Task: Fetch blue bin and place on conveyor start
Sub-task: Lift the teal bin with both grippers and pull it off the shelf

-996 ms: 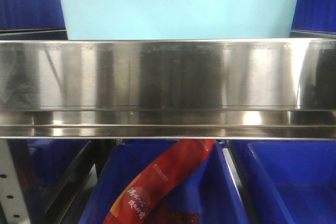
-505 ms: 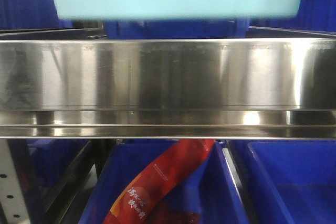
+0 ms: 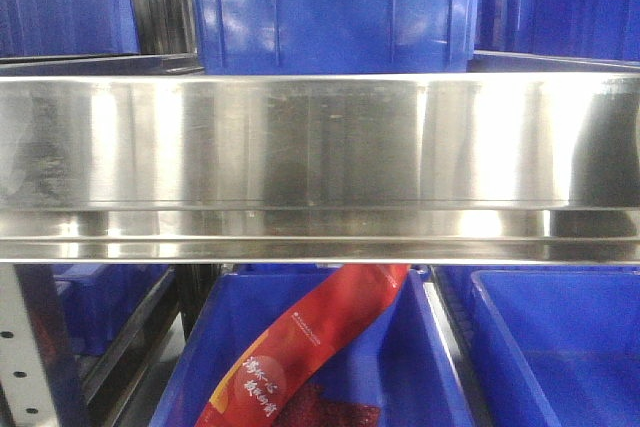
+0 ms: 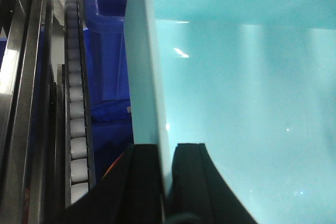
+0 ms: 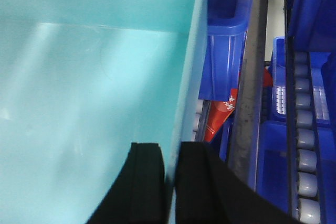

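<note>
The blue bin, pale turquoise, fills most of the left wrist view (image 4: 241, 93) and the right wrist view (image 5: 89, 87). My left gripper (image 4: 167, 153) is shut on its left wall, one black finger outside and one inside. My right gripper (image 5: 170, 153) is shut on its right wall the same way. The bin hangs between the two grippers above the shelf. It is out of sight in the front view. The conveyor start is not in view.
A shiny stainless-steel shelf rail (image 3: 320, 147) crosses the front view. Dark blue bins (image 3: 330, 7) stand behind it and others (image 3: 540, 347) below, one holding a red packet (image 3: 310, 342). Roller tracks (image 4: 76, 103) (image 5: 304, 140) run beside the shelf bins.
The turquoise bin has risen from behind the steel rail and left the top of the front view, uncovering the dark blue bins behind it.
</note>
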Controlling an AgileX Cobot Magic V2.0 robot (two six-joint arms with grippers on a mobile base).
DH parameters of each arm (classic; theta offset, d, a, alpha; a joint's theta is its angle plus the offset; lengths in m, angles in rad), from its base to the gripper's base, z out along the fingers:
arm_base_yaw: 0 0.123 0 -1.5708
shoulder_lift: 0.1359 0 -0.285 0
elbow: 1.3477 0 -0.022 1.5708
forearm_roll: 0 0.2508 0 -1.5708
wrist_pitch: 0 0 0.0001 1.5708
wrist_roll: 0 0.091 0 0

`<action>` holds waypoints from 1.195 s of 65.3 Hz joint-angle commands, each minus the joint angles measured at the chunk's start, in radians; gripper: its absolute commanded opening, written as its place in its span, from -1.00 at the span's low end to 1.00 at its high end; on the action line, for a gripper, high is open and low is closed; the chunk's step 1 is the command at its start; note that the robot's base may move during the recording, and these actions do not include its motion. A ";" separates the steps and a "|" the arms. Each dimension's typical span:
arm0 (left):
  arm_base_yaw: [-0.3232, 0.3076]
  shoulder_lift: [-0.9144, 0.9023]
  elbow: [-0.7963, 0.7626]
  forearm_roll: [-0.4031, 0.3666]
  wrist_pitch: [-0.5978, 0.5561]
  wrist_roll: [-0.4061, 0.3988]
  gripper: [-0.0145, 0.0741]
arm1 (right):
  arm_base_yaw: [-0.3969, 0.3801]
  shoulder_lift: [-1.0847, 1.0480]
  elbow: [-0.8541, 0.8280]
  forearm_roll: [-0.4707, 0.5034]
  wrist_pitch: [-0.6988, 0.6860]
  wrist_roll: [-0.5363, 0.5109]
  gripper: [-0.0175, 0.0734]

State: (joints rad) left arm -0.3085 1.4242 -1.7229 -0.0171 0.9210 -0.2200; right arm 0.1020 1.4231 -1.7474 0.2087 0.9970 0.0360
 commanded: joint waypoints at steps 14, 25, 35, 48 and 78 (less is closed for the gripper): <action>0.005 -0.010 -0.005 0.030 -0.038 0.010 -0.92 | -0.008 -0.011 -0.010 -0.048 -0.034 -0.021 -0.95; 0.005 -0.010 -0.005 0.030 -0.082 0.010 -0.92 | -0.008 -0.011 -0.010 -0.048 -0.034 -0.021 -0.95; 0.005 -0.010 -0.005 0.030 -0.119 0.010 -0.92 | -0.008 -0.011 -0.010 -0.048 -0.034 -0.021 -0.95; 0.005 -0.010 -0.005 0.030 -0.163 0.010 -0.92 | -0.008 -0.011 -0.010 -0.048 -0.034 -0.021 -0.95; 0.005 -0.010 -0.005 0.030 -0.266 0.010 -0.92 | -0.008 -0.011 -0.010 -0.048 -0.036 -0.021 -0.95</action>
State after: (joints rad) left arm -0.3085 1.4260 -1.7210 -0.0055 0.7319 -0.2117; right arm 0.1020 1.4231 -1.7474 0.2048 0.9840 0.0360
